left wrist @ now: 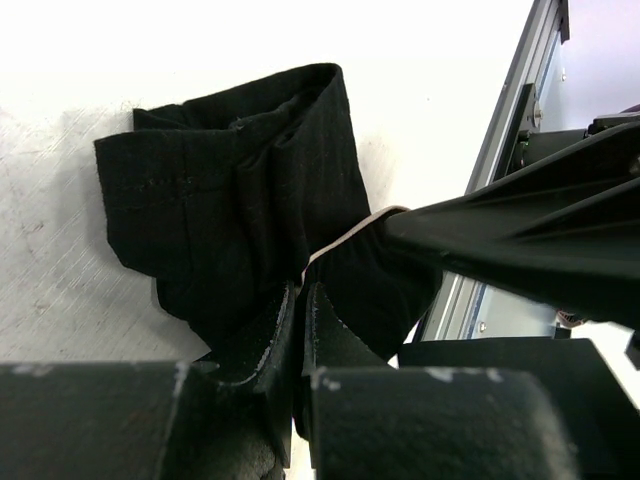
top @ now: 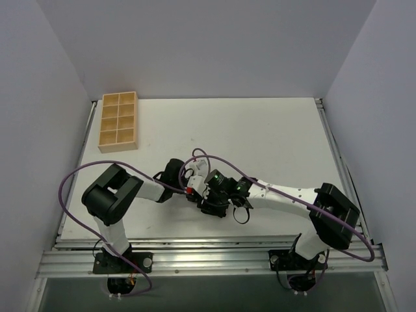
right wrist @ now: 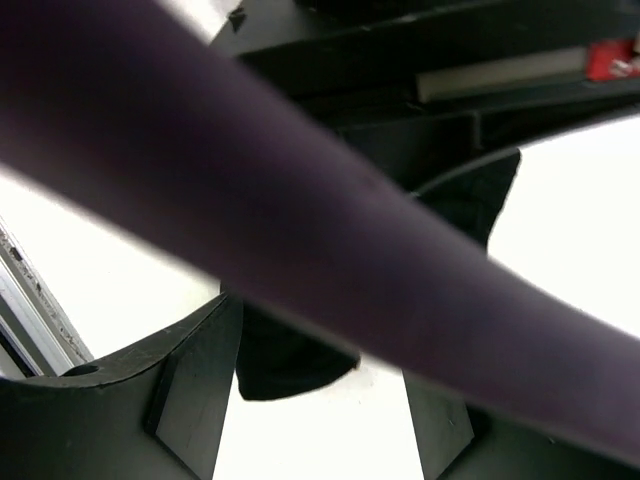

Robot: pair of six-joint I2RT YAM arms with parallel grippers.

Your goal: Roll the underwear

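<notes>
Where your two arms meet, low centre of the overhead view, the underwear (left wrist: 230, 190) lies on the white table (top: 260, 130), mostly hidden from above by the wrists. Left wrist view gives you the best look: black fabric, bundled in soft lengthwise folds with a stitched hem along its upper left edge, filling the centre of the frame. A thin sliver of tan waistband (left wrist: 345, 238) shows at its right side. Your left gripper (left wrist: 302, 300) sits at bottom centre, jaws nearly together and pinching the lower edge of the fabric. One finger of your right gripper (right wrist: 320, 370) comes in from the right of that view, its tip touching the waistband. Right wrist view: jaws well apart at lower left and lower right, a dark fold of the garment between and beyond them. A purple cable (right wrist: 300, 200) crosses that frame diagonally and hides much of it. Metal rail (left wrist: 500, 130) runs along the table edge, far left. Wooden tray (top: 118, 122) stands upper left overhead, well apart from the garment: two columns, four rows, each cell showing only its tan floor.
</notes>
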